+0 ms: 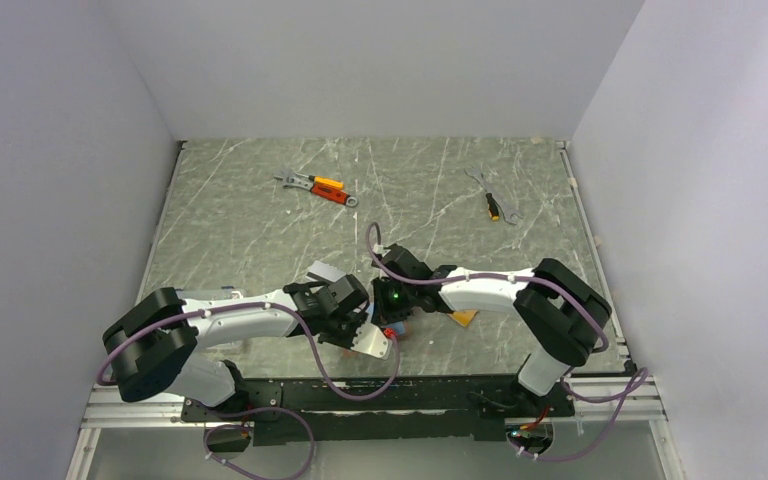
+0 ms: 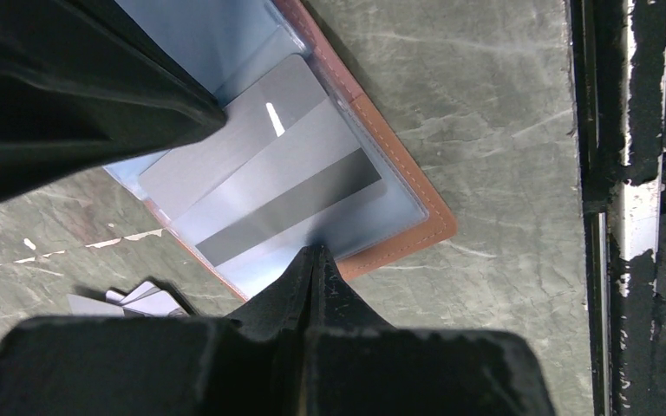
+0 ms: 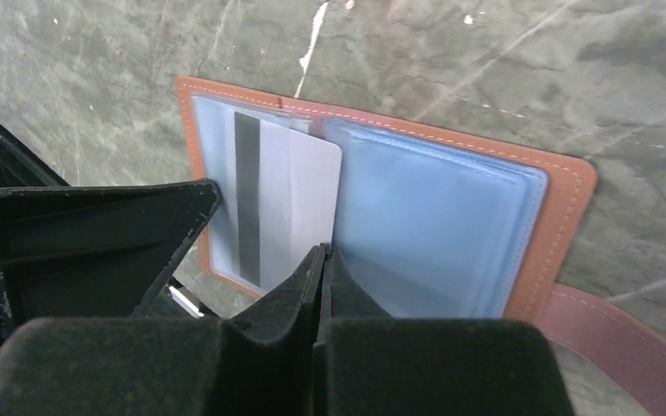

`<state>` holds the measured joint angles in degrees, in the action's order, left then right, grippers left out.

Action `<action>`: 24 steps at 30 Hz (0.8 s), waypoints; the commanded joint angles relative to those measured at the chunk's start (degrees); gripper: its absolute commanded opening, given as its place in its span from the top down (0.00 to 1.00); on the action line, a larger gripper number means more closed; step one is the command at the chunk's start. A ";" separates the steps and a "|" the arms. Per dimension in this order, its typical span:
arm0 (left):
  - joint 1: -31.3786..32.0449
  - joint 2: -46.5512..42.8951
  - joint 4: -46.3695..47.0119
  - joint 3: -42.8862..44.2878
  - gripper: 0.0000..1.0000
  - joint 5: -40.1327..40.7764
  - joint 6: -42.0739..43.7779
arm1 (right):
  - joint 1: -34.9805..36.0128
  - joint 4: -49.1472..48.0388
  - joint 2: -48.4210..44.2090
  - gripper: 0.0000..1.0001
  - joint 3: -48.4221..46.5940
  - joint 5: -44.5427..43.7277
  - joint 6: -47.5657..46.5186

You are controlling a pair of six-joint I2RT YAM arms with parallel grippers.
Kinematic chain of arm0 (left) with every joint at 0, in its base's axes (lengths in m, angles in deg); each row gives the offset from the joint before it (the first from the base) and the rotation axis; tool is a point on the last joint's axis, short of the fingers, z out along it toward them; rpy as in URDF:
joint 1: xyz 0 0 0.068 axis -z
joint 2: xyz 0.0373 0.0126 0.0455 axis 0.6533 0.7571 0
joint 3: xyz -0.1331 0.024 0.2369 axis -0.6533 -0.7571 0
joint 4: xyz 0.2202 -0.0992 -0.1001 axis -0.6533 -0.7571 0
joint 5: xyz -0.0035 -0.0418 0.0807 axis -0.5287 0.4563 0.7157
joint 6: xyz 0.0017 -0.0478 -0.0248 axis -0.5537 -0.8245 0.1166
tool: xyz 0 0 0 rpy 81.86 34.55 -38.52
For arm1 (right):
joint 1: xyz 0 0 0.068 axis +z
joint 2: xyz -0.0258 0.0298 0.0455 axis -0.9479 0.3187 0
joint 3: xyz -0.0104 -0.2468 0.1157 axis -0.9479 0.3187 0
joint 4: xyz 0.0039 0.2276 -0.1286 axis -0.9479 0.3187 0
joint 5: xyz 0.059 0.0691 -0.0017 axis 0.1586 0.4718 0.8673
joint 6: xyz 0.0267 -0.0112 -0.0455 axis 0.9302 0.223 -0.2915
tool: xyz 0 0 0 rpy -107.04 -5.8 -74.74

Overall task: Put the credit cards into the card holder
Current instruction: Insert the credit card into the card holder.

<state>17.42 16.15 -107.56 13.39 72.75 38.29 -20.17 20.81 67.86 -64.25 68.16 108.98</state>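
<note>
Card holder [image 3: 565,224] lies open and flat on the desk [image 1: 240,210], near-centre, right under both wrists. The silver-grey card [image 3: 288,195] with the dark stripe sits on the left-hand clear sleeve page, one long edge at the fold, part of it under plastic. Left claw [image 2: 267,184] is shut, its tip at the holder's outer edge. Right claw [image 3: 268,218] is shut too, its tip at the card's edge by the fold. I can't tell whether either tip actually presses. Room is tight, with both claws crowding the same half of the holder. The other page is uncovered. The strap [image 3: 611,338] trails off the far corner. One holder corner points at the near rail [image 2: 607,217], with a strip of bare desk between them. An orange-gold card [image 1: 465,317] peeks out under the right forearm. Orange-handled tools [image 1: 318,187] and a small wrench [image 1: 495,206] lie well apart at the far side.
</note>
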 commanded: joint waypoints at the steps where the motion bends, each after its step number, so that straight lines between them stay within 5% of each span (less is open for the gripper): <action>1: 0.06 -0.06 0.22 0.25 0.96 -0.02 -1.50 | 1.21 0.42 0.94 1.00 -2.72 0.56 -1.14; 12: -1.15 -5.25 -8.86 7.48 0.92 0.85 -2.98 | -1.12 -0.44 -0.56 1.00 0.01 1.88 -1.11; 24: -1.41 -1.24 1.12 -4.55 0.97 7.12 -2.50 | -1.13 -0.17 0.70 1.00 -1.63 2.66 -1.21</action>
<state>16.11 13.31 -110.71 10.51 76.95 36.02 -21.14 21.18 68.80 -64.62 70.26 108.28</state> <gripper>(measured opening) 0.039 0.007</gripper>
